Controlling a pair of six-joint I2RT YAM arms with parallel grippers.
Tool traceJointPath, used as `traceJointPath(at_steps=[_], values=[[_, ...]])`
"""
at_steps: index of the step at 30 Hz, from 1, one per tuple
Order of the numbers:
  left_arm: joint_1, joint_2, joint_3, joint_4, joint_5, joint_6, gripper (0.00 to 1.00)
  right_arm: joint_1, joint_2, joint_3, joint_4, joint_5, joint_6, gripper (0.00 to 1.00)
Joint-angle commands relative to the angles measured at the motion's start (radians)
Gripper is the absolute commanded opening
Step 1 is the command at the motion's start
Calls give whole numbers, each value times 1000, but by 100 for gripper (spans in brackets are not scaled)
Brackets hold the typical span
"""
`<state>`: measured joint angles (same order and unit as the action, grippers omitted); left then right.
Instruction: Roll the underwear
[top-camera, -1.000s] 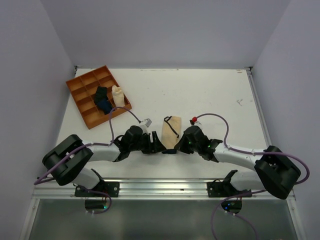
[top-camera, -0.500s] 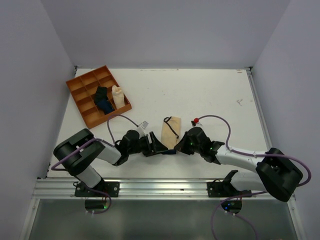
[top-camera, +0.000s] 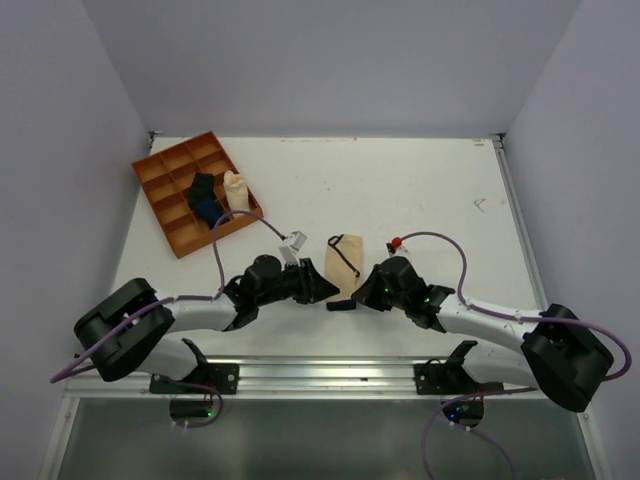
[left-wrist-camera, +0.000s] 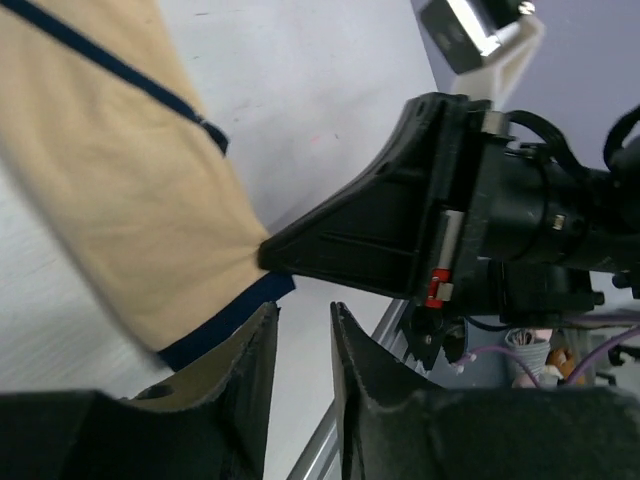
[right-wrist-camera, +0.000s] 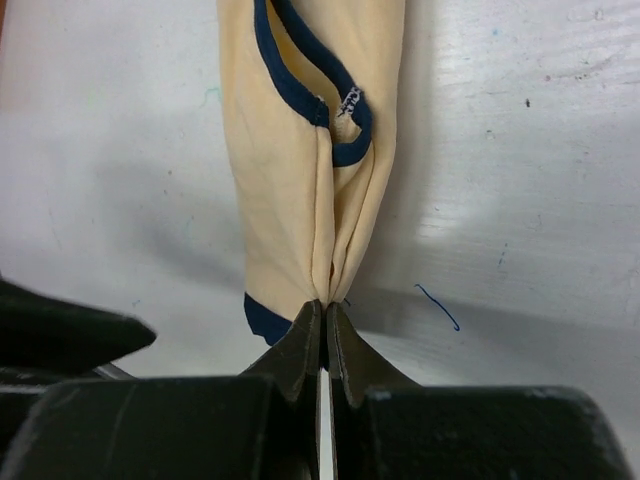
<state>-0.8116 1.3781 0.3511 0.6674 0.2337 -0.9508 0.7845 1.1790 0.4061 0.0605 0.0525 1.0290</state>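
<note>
The beige underwear (top-camera: 342, 262) lies on the white desk (top-camera: 420, 190) a little toward 6 o'clock from the middle. It is folded into a narrow strip running from 12 to 6 o'clock. A loop of its dark edge band shows at the 12 o'clock end, and another piece of band sticks out at the 6 o'clock end.

The right tool (right-wrist-camera: 322, 310) comes in from 4 o'clock and is clamped on the 6 o'clock end of the strip. Its two fingers are pressed together over a gathered fold of cloth.

The left tool (left-wrist-camera: 303, 318) reaches in from 8 o'clock, just beside the same end. Its fingers stand a narrow slit apart with bare desk showing between them and nothing pinched. A corner of the cloth lies clear of the fingers.

At 10 o'clock sits an orange compartment tray (top-camera: 160, 205), holding a dark blue roll (top-camera: 206, 207) and a cream roll (top-camera: 235, 190) in neighbouring cells.
</note>
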Motion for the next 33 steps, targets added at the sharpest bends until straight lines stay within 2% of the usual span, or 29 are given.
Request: traceJointPath(at_steps=[1,2,5,8,13,21,27,33], values=[[-29,44,61,67,84,112,30,-5,13,-26,21,24,5,0],[-32,73,65,75,88,112,22,-5,13,-29,28,29,6,0],[-47,137,74,77,82,122,14,-5,8,-36,18,44,5,0],[-51,191,68,104,82,115,11,-5,7,-49,16,58,2,0],[-58,240,69,138,75,113,9,-5,24,-58,32,53,-1,0],[-87,269,46,51,-52,93,8,-5,15,-64,29,67,-1,0],[-101,283,43,-2,-96,90,8,-5,16,-64,27,70,0,0],[-106,276,34,-22,-106,84,13,-5,13,-64,25,70,0,0]])
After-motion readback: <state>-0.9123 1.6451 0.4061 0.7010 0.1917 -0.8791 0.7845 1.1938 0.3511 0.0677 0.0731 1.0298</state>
